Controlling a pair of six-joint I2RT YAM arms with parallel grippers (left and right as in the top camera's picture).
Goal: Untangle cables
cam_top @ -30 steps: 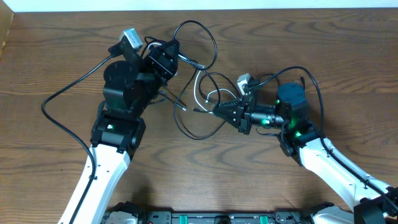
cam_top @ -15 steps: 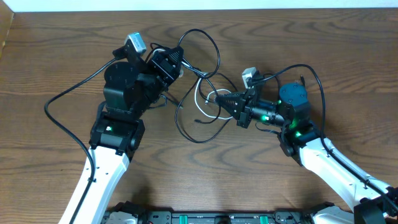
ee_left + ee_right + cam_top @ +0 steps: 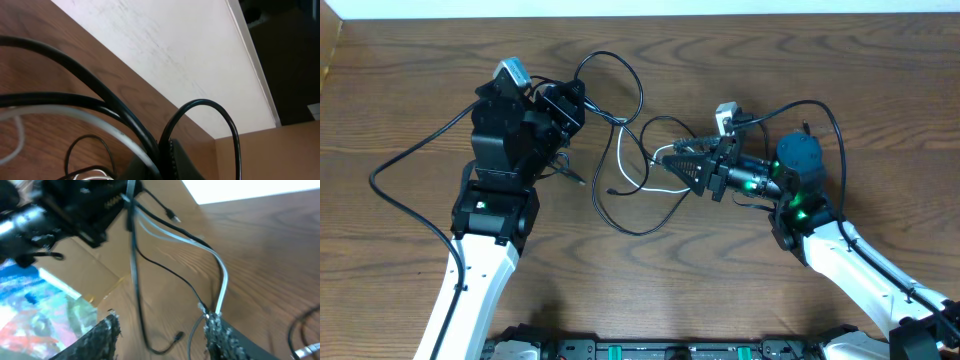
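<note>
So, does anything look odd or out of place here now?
Only the cables: black loops and a white strand cross in a tangle between the shut left claw, which holds some, and the open right claw, whose fingertip touches the white strand. Nothing looks damaged.

table [image 3: 400, 80]: matt, grained wood | cables [image 3: 226, 282]: smooth plastic sheathing, slight gloss

Brown wooden table [image 3: 840, 90] lies under a loose tangle of black and white cables [image 3: 630, 230] held up near its middle
</note>
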